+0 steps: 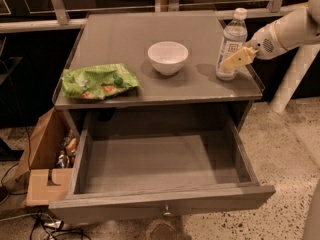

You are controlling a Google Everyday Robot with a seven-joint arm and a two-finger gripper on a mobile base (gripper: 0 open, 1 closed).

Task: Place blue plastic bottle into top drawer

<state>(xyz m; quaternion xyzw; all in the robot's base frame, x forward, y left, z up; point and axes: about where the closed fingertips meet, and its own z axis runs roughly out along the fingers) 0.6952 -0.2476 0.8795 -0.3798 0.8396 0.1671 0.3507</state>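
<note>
Nearest the camera, the top drawer (125, 204) stands pulled out, nothing in it. Behind it, on the table (130, 34), the blue plastic bottle (230, 44) stands upright close to the right edge, with the end effector (239, 58) against its lower side. I cannot tell whether it is grasping or released. A loose hold could tip the tall bottle off that edge, or toward the white bowl (168, 57).

No lettering could be read anywhere. The pale label on the blue plastic bottle (232, 36) bore a small dark square but no legible words, and the print on the green bag (99, 80) was unreadable. The gripper (239, 58) sat at the bottle's 4 o'clock side, just beside it
</note>
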